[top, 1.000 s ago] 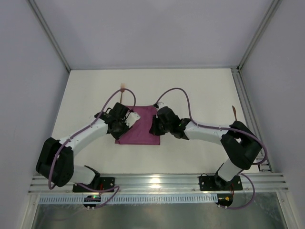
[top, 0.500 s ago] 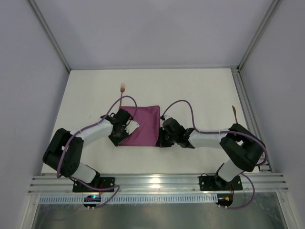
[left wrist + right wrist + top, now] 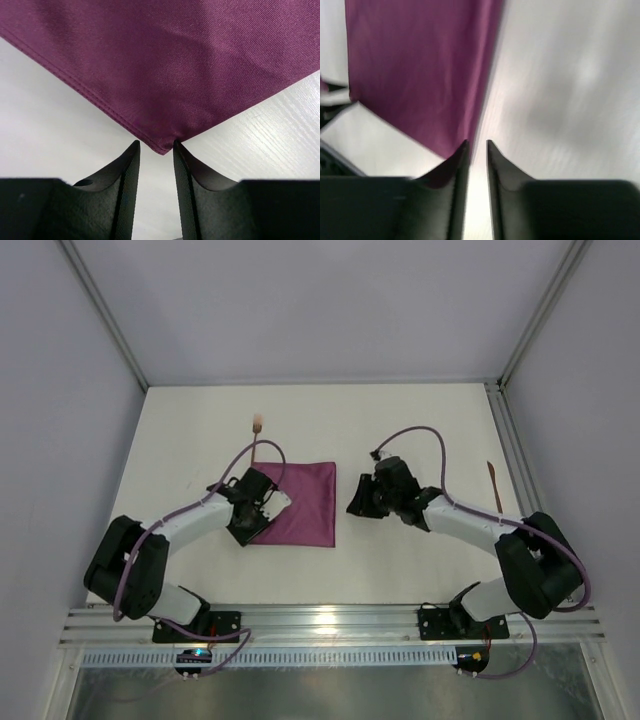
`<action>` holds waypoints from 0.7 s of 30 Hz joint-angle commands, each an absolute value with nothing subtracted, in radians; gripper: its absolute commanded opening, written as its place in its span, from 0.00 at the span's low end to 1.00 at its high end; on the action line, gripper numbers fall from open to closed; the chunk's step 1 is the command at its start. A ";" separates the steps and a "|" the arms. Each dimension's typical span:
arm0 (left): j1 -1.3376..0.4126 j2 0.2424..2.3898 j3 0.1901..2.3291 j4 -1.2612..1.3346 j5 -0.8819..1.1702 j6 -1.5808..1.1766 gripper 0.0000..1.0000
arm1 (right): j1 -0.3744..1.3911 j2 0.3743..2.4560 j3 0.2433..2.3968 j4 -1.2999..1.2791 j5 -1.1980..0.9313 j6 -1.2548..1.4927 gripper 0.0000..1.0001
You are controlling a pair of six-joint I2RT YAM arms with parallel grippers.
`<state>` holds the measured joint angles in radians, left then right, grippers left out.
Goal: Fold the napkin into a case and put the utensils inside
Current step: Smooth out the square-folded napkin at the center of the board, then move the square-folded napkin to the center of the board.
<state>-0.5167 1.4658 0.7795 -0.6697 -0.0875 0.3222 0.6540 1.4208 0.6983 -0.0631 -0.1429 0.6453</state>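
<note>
The magenta-purple napkin [image 3: 302,502] lies folded flat as a rectangle mid-table. My left gripper [image 3: 243,530] sits at its near-left corner. In the left wrist view the jaws [image 3: 155,145] stand slightly apart with the cloth corner [image 3: 162,148] just at the fingertips, not pinched. My right gripper [image 3: 354,506] is off the napkin's right edge, above the bare table. In the blurred right wrist view it [image 3: 477,144] is narrowly open and empty beside the cloth [image 3: 420,75]. The fork [image 3: 257,427] lies beyond the napkin. The other utensil [image 3: 493,483] lies far right.
A metal rail [image 3: 520,490] runs along the table's right side, just past the right utensil. White walls enclose the table on the left, back and right. The left arm's purple cable [image 3: 245,452] loops over the table near the fork's handle.
The right gripper has let go of the napkin's right edge and drawn back to the right. The napkin now lies flat. The left gripper has stayed at the near-left corner.
</note>
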 commanded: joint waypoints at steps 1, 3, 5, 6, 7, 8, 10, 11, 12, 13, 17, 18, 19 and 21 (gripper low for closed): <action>-0.511 1.398 0.787 -0.660 -0.109 0.333 0.36 | 0.532 1.442 0.803 -0.051 -0.181 0.576 0.36; -0.511 1.371 0.793 -0.667 -0.113 0.336 0.40 | 0.500 1.531 0.863 -0.049 -0.219 0.551 0.42; -0.511 1.353 0.795 -0.675 -0.123 0.342 0.42 | 0.477 1.628 0.957 -0.051 -0.245 0.526 0.47; -0.509 1.348 0.793 -0.680 -0.126 0.344 0.43 | 0.471 1.661 0.983 -0.040 -0.252 0.523 0.48; -0.509 1.345 0.793 -0.684 -0.127 0.342 0.43 | 0.462 1.693 1.032 -0.034 -0.256 0.523 0.50; -0.506 1.341 0.795 -0.690 -0.126 0.344 0.44 | 0.456 1.754 1.055 -0.025 -0.280 0.526 0.51; -0.502 1.328 0.792 -0.698 -0.127 0.344 0.44 | 0.445 1.814 1.123 -0.009 -0.296 0.534 0.53; -0.499 1.325 0.790 -0.701 -0.130 0.344 0.45 | 0.442 1.847 1.149 -0.009 -0.301 0.540 0.53; -0.494 1.318 0.790 -0.704 -0.132 0.344 0.45 | 0.439 1.905 1.195 -0.017 -0.302 0.541 0.53; -0.489 1.316 0.792 -0.706 -0.133 0.344 0.45 | 0.436 1.931 1.212 -0.020 -0.301 0.545 0.53; -0.459 1.305 0.799 -0.718 -0.127 0.341 0.45 | 0.433 2.012 1.247 -0.006 -0.293 0.568 0.49; -0.454 1.304 0.801 -0.722 -0.124 0.341 0.45 | 0.434 2.023 1.246 0.027 -0.301 0.580 0.48; -0.450 1.299 0.802 -0.724 -0.123 0.339 0.45 | 0.433 2.037 1.244 0.038 -0.304 0.587 0.48; -0.436 1.295 0.804 -0.724 -0.117 0.339 0.45 | 0.433 2.046 1.235 0.066 -0.298 0.610 0.45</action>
